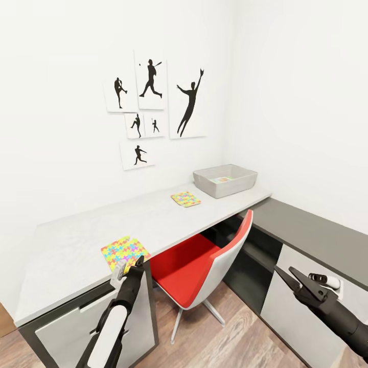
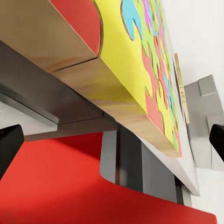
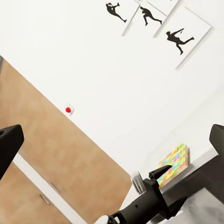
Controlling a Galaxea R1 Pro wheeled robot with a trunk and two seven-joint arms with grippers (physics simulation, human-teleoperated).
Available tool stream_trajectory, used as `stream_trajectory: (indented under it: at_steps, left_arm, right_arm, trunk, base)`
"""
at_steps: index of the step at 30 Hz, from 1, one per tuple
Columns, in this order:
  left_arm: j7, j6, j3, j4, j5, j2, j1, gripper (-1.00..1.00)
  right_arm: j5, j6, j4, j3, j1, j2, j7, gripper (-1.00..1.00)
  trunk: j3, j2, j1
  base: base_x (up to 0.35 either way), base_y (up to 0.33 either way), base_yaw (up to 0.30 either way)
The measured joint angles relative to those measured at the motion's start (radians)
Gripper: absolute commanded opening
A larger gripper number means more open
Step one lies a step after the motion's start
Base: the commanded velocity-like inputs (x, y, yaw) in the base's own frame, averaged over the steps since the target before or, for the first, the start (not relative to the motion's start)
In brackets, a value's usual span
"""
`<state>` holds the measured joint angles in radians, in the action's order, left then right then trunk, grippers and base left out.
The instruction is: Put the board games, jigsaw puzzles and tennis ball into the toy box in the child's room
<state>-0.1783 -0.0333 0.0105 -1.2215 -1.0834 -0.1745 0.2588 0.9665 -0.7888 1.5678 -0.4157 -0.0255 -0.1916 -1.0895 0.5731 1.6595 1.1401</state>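
Close to the front edge of the table (image 1: pixel 76 240) lies one jigsaw puzzle (image 1: pixel 124 251), a thin board of yellow, pink, blue and green pieces, its near corner jutting slightly past the edge. The left gripper (image 1: pixel 128 270) sits right at that corner; from the left wrist view the puzzle's (image 2: pixel 140 70) edge looms large between the two dark fingertips (image 2: pixel 8 144), which stand wide apart on either side, touching nothing that can be seen. Whether the tips have actually reached the board cannot be told.

Further along the pale grey top rests the second puzzle (image 1: pixel 186 199), well apart from the first and just beside the toy box (image 1: pixel 225 180). That light grey bin stands at the far end of the desk near the room's corner, with something flat and colourful lying inside it.

The desk turns at the corner into a dark grey section (image 1: pixel 312 230) running along the right wall, with white drawer fronts below. A red-and-white swivel chair (image 1: pixel 204 266) is pushed under the desk between the two puzzles, its seat close to the left arm. Black sports silhouette prints (image 1: pixel 153 107) hang on the white wall above, and wood planks cover the floor (image 1: pixel 240 342).

The right gripper (image 1: pixel 295 278) hangs off to the right in front of the drawers, fingers spread and empty.
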Motion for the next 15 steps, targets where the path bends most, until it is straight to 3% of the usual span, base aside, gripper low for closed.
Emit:
stream_trajectory:
  at_steps: [15]
  left_arm:
    - [-0.001,0.000,-0.003,-0.001,0.000,0.000,0.000,1.00]
  right_arm:
    - [0.000,0.000,0.000,0.002,0.000,0.000,0.002,1.00]
  trunk:
    - [0.000,0.000,0.000]
  base:
    - [0.000,0.000,0.000]
